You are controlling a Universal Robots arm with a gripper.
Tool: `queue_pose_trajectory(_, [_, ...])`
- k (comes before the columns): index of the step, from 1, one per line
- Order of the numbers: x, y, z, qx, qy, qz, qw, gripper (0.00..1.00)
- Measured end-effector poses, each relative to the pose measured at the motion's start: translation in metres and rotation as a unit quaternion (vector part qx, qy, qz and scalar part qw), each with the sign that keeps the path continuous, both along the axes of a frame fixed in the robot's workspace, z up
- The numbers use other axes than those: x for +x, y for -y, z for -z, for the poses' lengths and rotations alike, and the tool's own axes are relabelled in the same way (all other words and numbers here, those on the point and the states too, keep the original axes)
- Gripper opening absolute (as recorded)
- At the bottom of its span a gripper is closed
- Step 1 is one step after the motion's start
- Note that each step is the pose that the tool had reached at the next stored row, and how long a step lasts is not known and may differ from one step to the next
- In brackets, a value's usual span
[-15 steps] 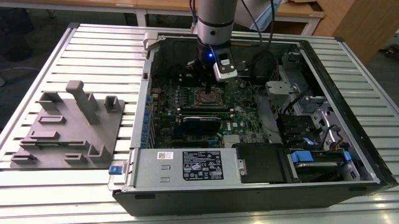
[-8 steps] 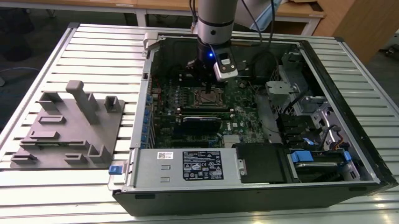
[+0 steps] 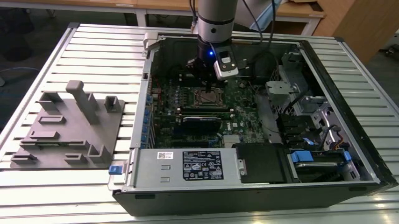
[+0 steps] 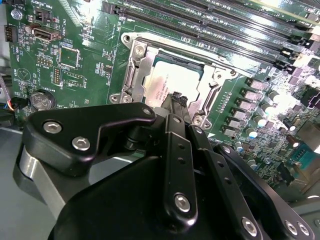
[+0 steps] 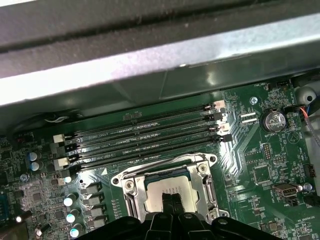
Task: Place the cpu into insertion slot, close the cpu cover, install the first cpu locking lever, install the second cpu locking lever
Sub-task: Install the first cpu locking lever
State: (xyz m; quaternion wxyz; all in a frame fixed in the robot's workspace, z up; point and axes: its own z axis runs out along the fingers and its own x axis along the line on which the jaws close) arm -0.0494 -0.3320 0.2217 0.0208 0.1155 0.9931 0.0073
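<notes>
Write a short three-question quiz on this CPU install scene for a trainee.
1. True or false: the cpu already lies in the insertion slot.
2. What is the gripper nearest to? A) the coin battery B) the cpu C) the grey fixture plate
3. In the first wrist view, what runs in long parallel rows beside the socket?

Key
1. True: its silver top shows inside the socket frame in both wrist views.
2. B: the fingertips sit right over it.
3. The memory slots.
</notes>
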Motion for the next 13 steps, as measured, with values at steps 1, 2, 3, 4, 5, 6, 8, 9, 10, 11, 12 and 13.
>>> queue_pose_trajectory(1, [0.0000, 0.0000, 0.0000, 0.0000, 0.0000, 0.000, 1.00000, 0.11])
queue_pose_trajectory(2, [0.0000, 0.0000, 0.0000, 0.0000, 0.0000, 0.000, 1.00000, 0.11])
queue_pose_trajectory(3, [0.0000, 0.0000, -0.0001, 0.0000, 0.0000, 0.000, 1.00000, 0.11])
queue_pose_trajectory(4, [-0.0001, 0.0001, -0.0006, -0.0003, -0.0002, 0.000, 1.00000, 0.11])
queue_pose_trajectory(5, [0.0000, 0.0001, -0.0010, -0.0002, -0.0001, 0.000, 1.00000, 0.11])
queue_pose_trajectory(6, [0.0000, 0.0000, -0.0009, -0.0001, 0.0000, 0.000, 1.00000, 0.11])
queue_pose_trajectory(8, [0.0000, 0.0000, -0.0023, 0.0000, 0.0000, 0.000, 1.00000, 0.11])
queue_pose_trajectory(9, [0.0000, 0.0000, -0.0033, 0.0000, 0.0000, 0.000, 1.00000, 0.11])
queue_pose_trajectory(10, [0.0000, 0.0000, -0.0034, -0.0001, 0.0000, 0.000, 1.00000, 0.11])
queue_pose_trajectory(11, [0.0000, 0.0000, -0.0036, -0.0001, 0.0000, 0.000, 1.00000, 0.11])
queue_pose_trajectory(12, [0.0000, 0.0000, -0.0039, -0.0001, -0.0001, 0.000, 1.00000, 0.11])
queue_pose_trajectory(13, [0.0000, 0.0000, -0.0040, 0.0000, 0.0000, 0.000, 1.00000, 0.11])
